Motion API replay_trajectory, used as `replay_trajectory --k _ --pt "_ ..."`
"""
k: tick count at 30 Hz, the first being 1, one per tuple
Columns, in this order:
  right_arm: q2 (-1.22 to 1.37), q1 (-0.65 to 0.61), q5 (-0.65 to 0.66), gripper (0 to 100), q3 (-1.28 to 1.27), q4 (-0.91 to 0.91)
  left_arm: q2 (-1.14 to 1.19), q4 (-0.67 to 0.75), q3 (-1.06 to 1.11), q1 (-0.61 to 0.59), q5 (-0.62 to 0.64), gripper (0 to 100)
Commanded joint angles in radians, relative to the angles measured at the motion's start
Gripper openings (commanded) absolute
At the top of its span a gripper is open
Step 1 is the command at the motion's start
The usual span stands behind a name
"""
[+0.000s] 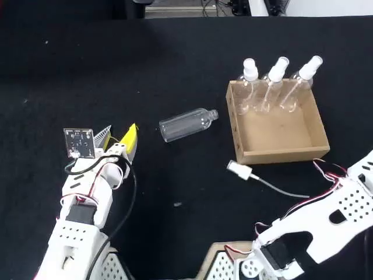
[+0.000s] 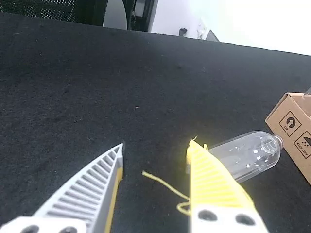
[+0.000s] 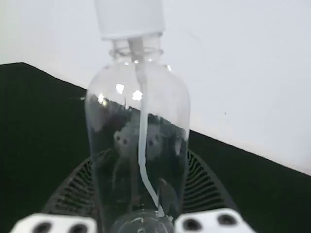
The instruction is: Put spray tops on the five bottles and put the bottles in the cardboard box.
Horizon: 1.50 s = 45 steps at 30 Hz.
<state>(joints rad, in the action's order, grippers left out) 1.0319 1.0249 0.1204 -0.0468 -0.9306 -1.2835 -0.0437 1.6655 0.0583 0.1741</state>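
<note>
My ribbed left gripper [image 2: 156, 145] gapes near a smooth, clear capless bottle [image 2: 245, 154]. My right gripper [image 3: 141, 194] clamps a white-capped bottle [image 3: 138, 126].

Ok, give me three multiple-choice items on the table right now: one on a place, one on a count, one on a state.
1. The loose spray top lies: A) on the table beside the cardboard box; B) inside that box; C) on the floor.
2. Capped bottles standing in the box: A) two; B) three; C) five.
3. The left pincer is: A) shut on a bottle; B) open and empty; C) shut on a spray top.
Answers: 1 A, it rests off the box's near corner; 2 B, three white tops line the far wall; 3 B, its fingers are spread with nothing between.
</note>
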Motion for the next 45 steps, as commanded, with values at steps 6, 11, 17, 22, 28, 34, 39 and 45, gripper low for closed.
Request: replay_trajectory --k 6,11,17,22,28,34,39,45 --pt "0.012 0.009 0.064 1.6 0.058 -0.025 -0.005 0.023 -0.001 0.005 0.009 20" --pt "0.021 0.008 0.078 1.6 0.058 -0.025 -0.005 0.023 -0.001 0.005 0.009 20" --pt "0.024 0.006 0.072 11.9 0.051 -0.025 -0.005 0.023 -0.001 0.005 0.009 20" --pt "0.024 0.003 0.072 12.1 0.051 -0.025 -0.005 0.023 -0.001 0.005 0.009 20" --pt "0.024 0.003 0.072 11.9 0.050 -0.002 -0.005 0.023 -0.001 0.005 0.009 20" --pt "0.016 0.003 0.000 20.9 0.059 0.150 -0.005 0.023 0.001 0.004 0.009 20" --pt "0.015 0.005 -0.066 21.8 0.059 0.152 -0.005 0.023 0.001 0.004 0.009 20" --pt "-0.010 0.005 -0.066 21.9 0.053 0.153 -0.005 0.023 0.001 0.004 0.009 20"
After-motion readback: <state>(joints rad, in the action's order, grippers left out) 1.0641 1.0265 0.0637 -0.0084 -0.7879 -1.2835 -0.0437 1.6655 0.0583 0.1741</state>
